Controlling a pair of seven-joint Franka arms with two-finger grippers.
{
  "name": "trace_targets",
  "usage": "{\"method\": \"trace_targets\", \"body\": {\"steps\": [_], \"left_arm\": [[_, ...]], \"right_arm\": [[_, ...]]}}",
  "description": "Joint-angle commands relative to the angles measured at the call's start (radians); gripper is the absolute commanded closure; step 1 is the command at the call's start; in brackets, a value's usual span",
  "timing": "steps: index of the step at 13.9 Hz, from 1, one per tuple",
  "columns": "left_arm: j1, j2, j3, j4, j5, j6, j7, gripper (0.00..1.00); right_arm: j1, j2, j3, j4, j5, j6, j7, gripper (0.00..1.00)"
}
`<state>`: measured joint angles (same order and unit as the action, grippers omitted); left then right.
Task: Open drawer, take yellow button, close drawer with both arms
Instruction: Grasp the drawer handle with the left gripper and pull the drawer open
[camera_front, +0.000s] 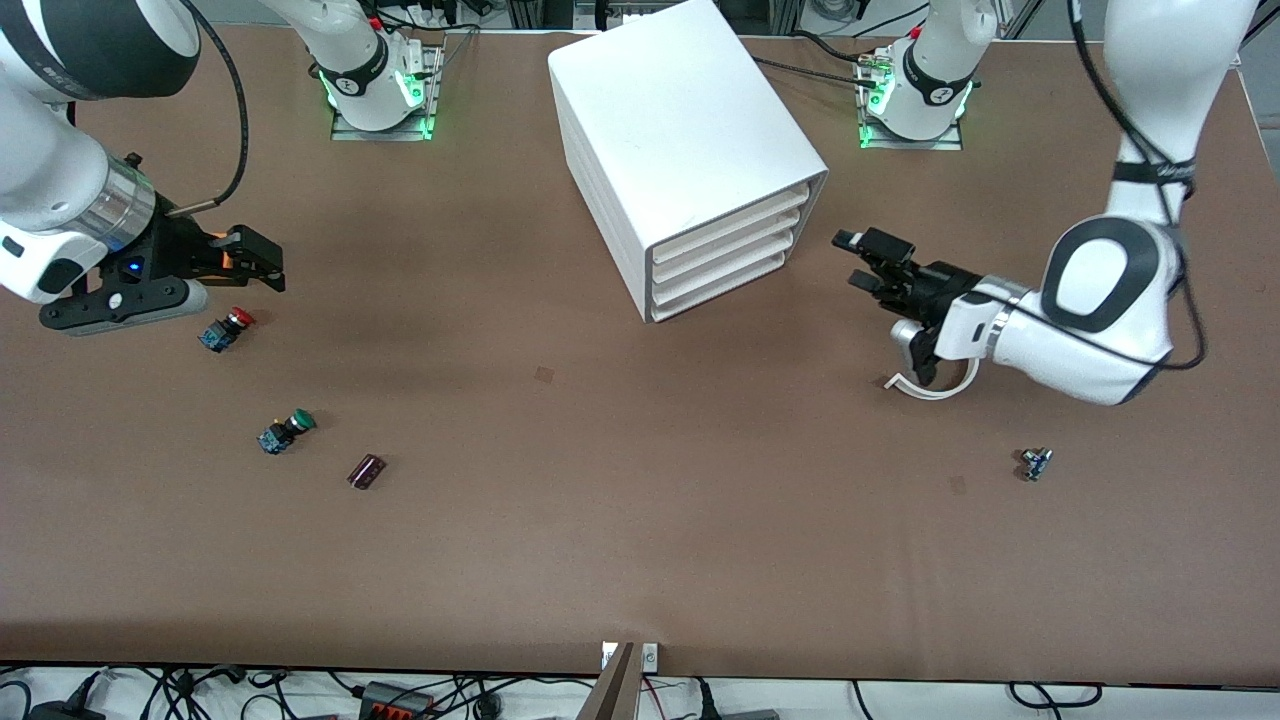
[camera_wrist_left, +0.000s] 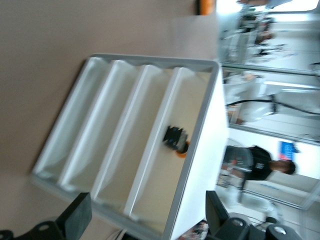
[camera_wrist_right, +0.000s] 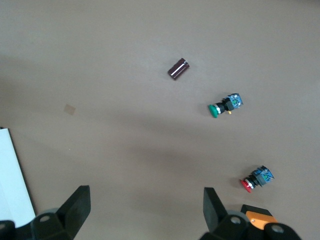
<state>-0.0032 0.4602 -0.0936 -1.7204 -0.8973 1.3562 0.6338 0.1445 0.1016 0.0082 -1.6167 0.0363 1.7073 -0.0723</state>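
Note:
The white cabinet (camera_front: 680, 130) stands mid-table near the arm bases. Its top drawer (camera_front: 735, 226) sits flush with the three drawers below it. In the left wrist view the top drawer (camera_wrist_left: 165, 165) shows the orange-capped button (camera_wrist_left: 176, 141) lying inside it. My left gripper (camera_front: 852, 258) hangs open and empty in front of the drawer fronts, apart from them; in its wrist view (camera_wrist_left: 147, 212) the jaws stand wide. My right gripper (camera_front: 268, 265) is open and empty over the table at the right arm's end, and is also open in its wrist view (camera_wrist_right: 146, 202).
A red-capped button (camera_front: 226, 328) lies under the right gripper and shows in the right wrist view (camera_wrist_right: 257, 178). A green-capped button (camera_front: 285, 431) and a dark cylinder (camera_front: 366, 471) lie nearer the front camera. A small part (camera_front: 1036, 463) lies at the left arm's end.

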Motion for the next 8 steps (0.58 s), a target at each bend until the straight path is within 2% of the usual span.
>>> {"method": "trace_targets", "body": {"steps": [1,5,8], "left_arm": [[-0.001,0.005,-0.008,-0.108,-0.103,0.038,0.128,0.08],[-0.014,0.021,-0.014,-0.24,-0.199,0.072,0.309,0.26],[-0.021,0.023,-0.035,-0.31,-0.227,0.073,0.351,0.26]], "right_arm": [[0.049,0.012,-0.005,0.008,0.011,0.035,0.002,0.0],[0.095,0.059,-0.005,0.067,0.014,0.057,0.002,0.0],[0.119,0.078,-0.005,0.083,0.011,0.058,0.0,0.0]]}}
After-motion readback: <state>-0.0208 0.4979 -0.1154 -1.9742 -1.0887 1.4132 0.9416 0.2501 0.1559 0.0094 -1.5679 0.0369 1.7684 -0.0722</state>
